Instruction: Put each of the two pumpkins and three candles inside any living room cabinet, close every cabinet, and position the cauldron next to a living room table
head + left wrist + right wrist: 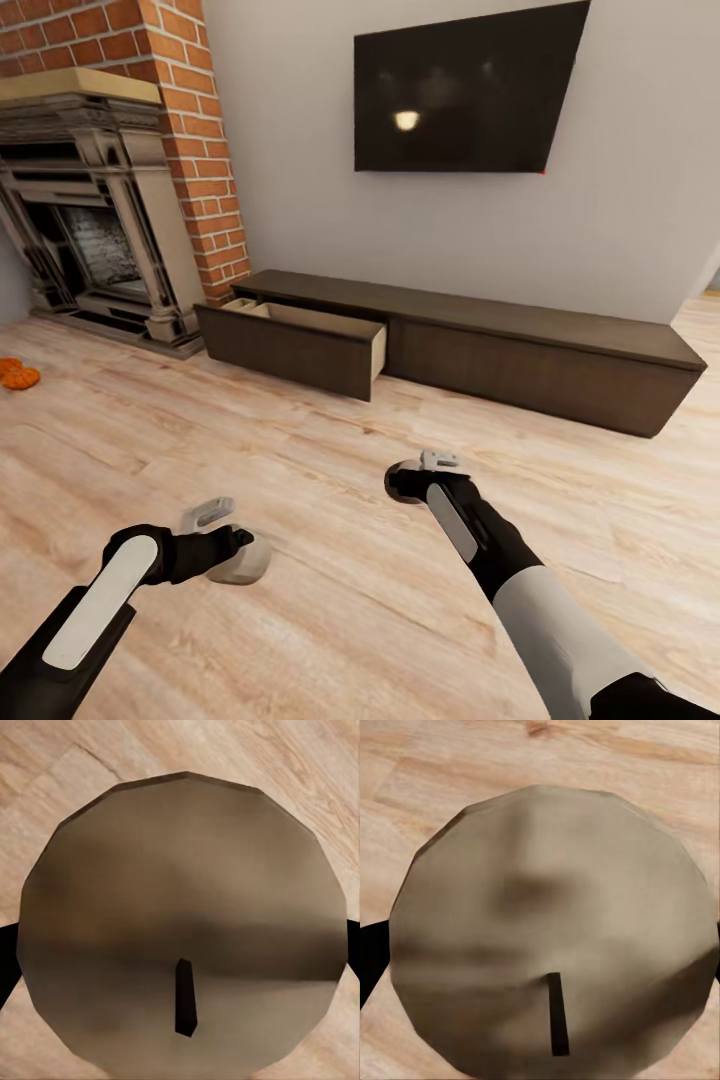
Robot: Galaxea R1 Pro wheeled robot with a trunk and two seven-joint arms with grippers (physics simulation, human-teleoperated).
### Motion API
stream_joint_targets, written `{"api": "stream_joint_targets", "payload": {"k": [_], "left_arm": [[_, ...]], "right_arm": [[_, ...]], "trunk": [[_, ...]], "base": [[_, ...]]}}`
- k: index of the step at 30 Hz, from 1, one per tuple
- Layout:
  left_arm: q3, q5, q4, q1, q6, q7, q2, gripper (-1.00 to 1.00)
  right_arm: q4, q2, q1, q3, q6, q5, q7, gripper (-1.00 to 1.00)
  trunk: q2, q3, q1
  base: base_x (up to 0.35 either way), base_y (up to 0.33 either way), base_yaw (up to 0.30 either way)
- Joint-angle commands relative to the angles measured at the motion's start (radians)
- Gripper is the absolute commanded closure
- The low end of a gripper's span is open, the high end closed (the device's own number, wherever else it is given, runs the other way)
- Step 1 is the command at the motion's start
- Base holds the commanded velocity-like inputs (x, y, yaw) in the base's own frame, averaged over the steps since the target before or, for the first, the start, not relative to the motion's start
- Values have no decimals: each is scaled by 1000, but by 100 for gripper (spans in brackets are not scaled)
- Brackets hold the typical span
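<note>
My left gripper [228,556] hangs low over the wooden floor, shut on a candle [250,568]. In the left wrist view that candle [180,930] is a tan-brown disc with a short black wick, and a black finger [6,960] shows at its edge. My right gripper [412,486] is shut on a second candle [397,478], also a brown disc with a wick [547,945] in the right wrist view. Ahead stands the long dark-brown cabinet [540,360], with its left drawer [290,345] pulled open. Two orange pumpkins [17,375] lie on the floor at the far left.
A brick fireplace [100,220] stands at the back left beside the cabinet. A black TV [465,90] hangs on the wall above the cabinet. Open wooden floor lies between my arms and the cabinet.
</note>
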Motion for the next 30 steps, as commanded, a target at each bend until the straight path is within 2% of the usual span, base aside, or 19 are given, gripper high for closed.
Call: {"api": "stream_joint_targets", "payload": {"k": [1,16,27,30], "left_arm": [[-1,10,-1,-1,-2,10,1,100],[0,10,-1,-1,-2,10,1,100],[1,10,-1,-2,-2,10,1,100],[1,10,-1,-1,-2,10,1,100]], "right_arm": [[-2,0,-1,3,2,-11,-9,100],[-3,0,-1,3,2,-11,-9,100],[-4,0,-1,3,2,-10,-9,100],[-5,0,-1,3,2,-10,-9,100]], "trunk": [[0,-1,0],[0,-1,0],[0,-1,0],[0,-1,0]], "base": [[255,216,291],[275,195,292],[326,47,290],[331,2,130]]}}
